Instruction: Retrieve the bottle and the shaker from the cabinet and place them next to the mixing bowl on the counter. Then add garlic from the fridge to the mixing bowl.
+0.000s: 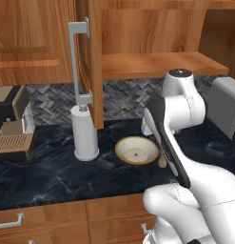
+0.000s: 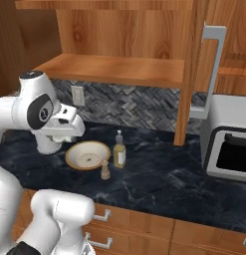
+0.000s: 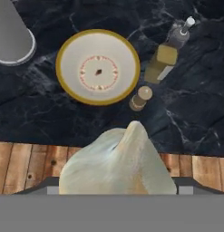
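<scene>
On the dark marble counter (image 2: 159,179), the cream, gold-rimmed mixing bowl (image 3: 98,67) is empty, the small wooden shaker (image 3: 141,98) and amber glass bottle (image 3: 162,62) already just beside it. The tool (image 3: 117,192) holds the pale garlic bulb (image 3: 115,165) above; dropping it remains.

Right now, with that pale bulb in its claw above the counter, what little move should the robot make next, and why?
Probably carry the garlic forward until it hangs over the mixing bowl, then let go. In the hand view the gripper holds the garlic over the counter's front edge, short of the bowl, which looks empty. The bottle and shaker already stand beside the bowl.
</scene>
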### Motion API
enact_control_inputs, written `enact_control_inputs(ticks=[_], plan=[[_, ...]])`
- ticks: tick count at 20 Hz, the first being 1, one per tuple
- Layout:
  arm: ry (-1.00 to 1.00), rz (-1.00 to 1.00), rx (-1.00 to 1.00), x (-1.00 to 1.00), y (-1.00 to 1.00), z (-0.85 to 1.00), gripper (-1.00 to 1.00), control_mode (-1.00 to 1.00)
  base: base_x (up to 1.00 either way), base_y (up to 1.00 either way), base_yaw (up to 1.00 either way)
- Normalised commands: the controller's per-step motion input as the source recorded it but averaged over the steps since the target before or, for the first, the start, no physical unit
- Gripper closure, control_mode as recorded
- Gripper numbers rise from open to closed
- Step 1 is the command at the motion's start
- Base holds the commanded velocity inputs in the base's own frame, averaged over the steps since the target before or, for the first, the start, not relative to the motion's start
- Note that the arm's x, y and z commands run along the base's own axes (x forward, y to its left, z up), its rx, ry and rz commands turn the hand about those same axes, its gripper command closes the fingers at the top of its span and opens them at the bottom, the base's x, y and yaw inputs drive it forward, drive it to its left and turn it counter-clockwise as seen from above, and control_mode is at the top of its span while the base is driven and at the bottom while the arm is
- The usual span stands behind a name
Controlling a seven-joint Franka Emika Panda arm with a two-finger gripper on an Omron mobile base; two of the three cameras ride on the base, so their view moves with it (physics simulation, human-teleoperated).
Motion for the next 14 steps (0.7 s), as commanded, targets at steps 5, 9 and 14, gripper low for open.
enact_control_inputs(ticks=[5,9,14], plan=[[0.21,0.0,0.0,0.98,0.01,-0.16,1.0,-1.0,0.0,0.0,0.0],[0.01,0.0,0.0,0.61,0.0,-0.39,1.0,-1.0,0.0,0.0,0.0],[0.0,0.0,0.0,0.55,0.0,-0.45,1.0,-1.0,0.0,0.0,0.0]])
